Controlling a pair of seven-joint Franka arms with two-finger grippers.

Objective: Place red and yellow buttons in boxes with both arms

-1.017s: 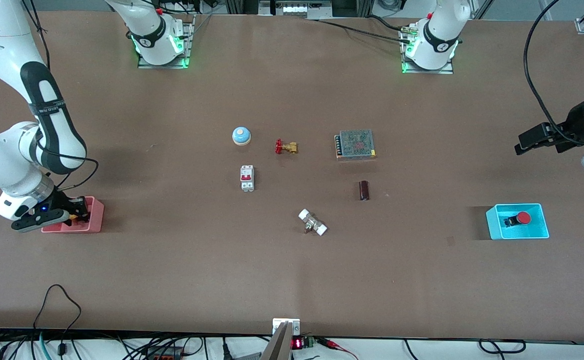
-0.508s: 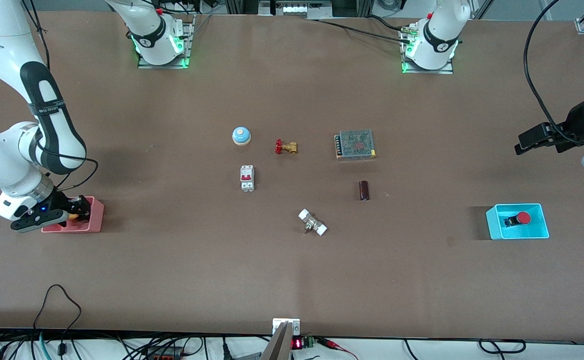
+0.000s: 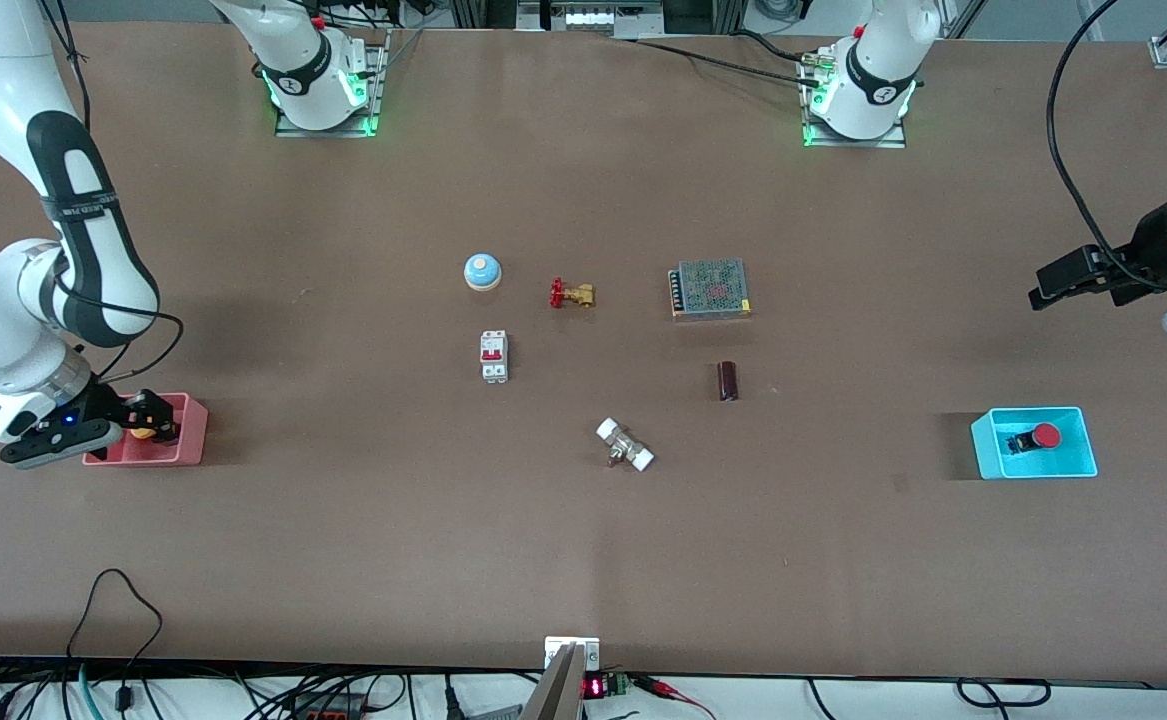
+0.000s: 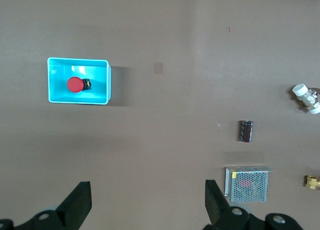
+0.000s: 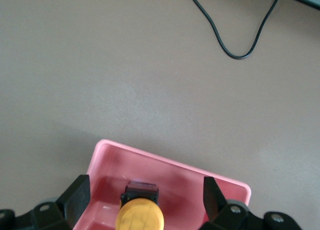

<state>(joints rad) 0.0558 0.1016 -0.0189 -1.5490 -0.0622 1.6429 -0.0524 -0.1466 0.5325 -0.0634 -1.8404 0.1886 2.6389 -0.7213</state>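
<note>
**Yellow button going into the pink box, red one already boxed**

Over at the lower left of the front view, the right hand (image 3: 148,418) is hanging just over the pink box (image 3: 188,440), and the yellow button (image 3: 143,433) is sitting in that box between the spread fingers. In the right wrist view the fingers (image 5: 75,197) are standing wide on either side of the yellow button (image 5: 139,220), apart from it, so the hand is gripping nothing. Whether the button is lying flat on the box floor is, I think, hard to judge, since only its cap and the top of its black base are showing.

To finish this step well, the right hand should be rising straight up, fingers kept wide, so that neither fingertip catches the cap or drags the light pink box (image 5: 170,172) across the desk (image 3: 583,560).

The left hand (image 3: 1055,282) is waiting at the right edge of the front view, above bare desk. The left wrist view is showing its fingers (image 4: 77,207) spread wide and empty, with the red button (image 4: 74,84) resting inside the cyan box (image 4: 104,92) in the upper left of that frame.

The front view is giving both boxes at once, the cyan box (image 3: 983,445) with the red button (image 3: 1046,435) at lower right. Only the wrist views are revealing the gaps between fingers and buttons.
</note>
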